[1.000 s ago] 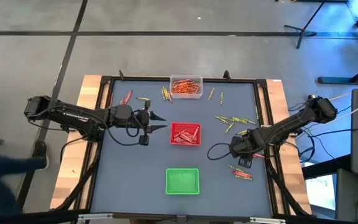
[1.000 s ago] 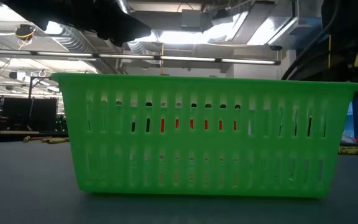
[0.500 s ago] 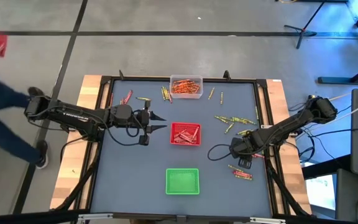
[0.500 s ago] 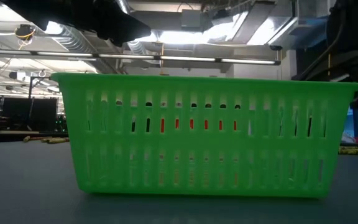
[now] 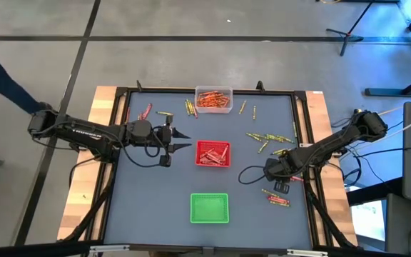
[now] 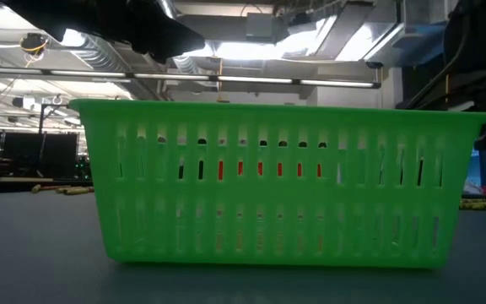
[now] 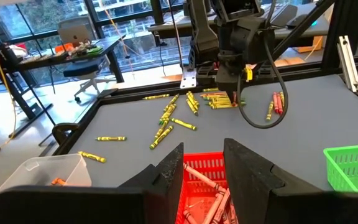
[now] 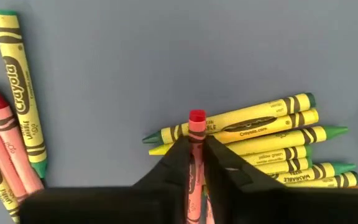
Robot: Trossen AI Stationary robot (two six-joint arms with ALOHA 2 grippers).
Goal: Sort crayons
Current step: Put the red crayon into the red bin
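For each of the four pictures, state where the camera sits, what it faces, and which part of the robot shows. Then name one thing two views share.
High: overhead, facing down; both arms.
Low: table height, facing green tray; a dark arm overhead.
Left wrist: above red tray; left gripper.
Right wrist: facing tabletop; right gripper shut on red crayon.
Shared: the green tray shows in high and low views.

In the low view, the slotted green plastic basket [image 6: 281,181] hides most of the table behind it. The pinched red crayon's [image 8: 195,155] lower end disappears between dark fingers [image 8: 173,171].
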